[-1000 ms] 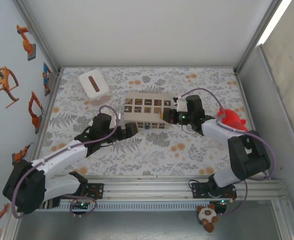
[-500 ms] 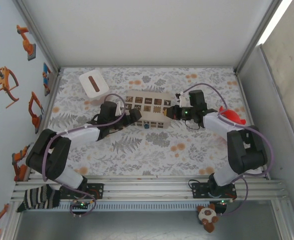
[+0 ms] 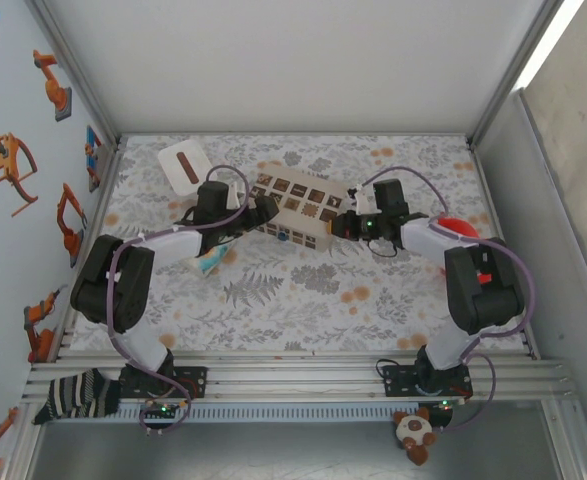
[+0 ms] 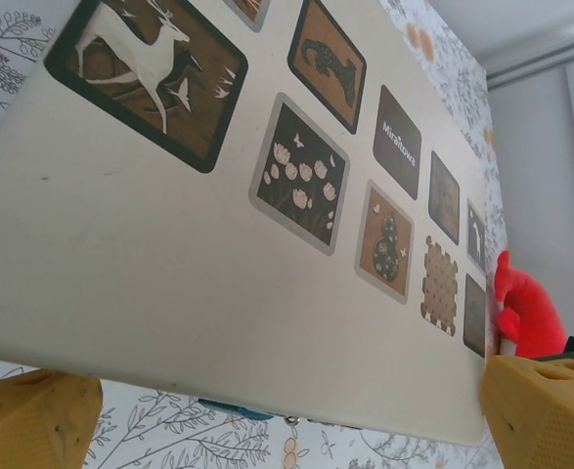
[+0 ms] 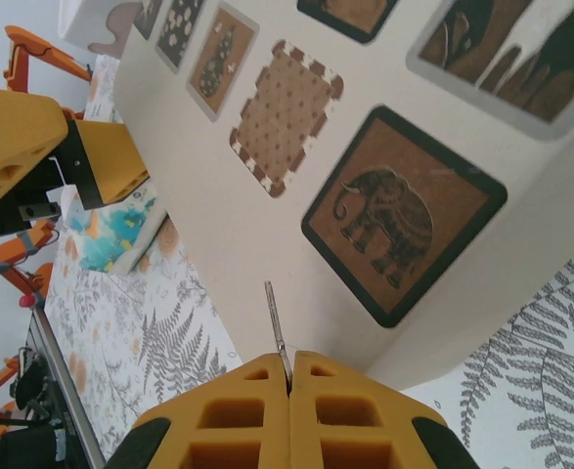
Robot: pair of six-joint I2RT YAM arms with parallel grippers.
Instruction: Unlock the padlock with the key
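A beige box [image 3: 295, 203] printed with picture tiles lies skewed on the floral table. The padlock [image 3: 286, 236] is a small blue thing on its near side; in the left wrist view just a blue sliver [image 4: 230, 409] peeks from under the box [image 4: 169, 244]. My left gripper [image 3: 260, 210] is open at the box's left end, its yellow fingers [image 4: 32, 420] spread on either side of the box edge. My right gripper [image 3: 341, 226] is at the box's right end, shut on the thin metal key [image 5: 277, 332], whose blade points at the box's side [image 5: 267, 215].
A red object [image 3: 459, 228] lies under the right arm. A white box with a brown mark [image 3: 186, 166] stands at the back left. A teal-and-white item [image 3: 211, 262] rests under the left forearm. Metal walls enclose the table.
The left arm has reached farther back. The box has been pushed back and turned, its left end now farther away. The left gripper has moved up to that end.
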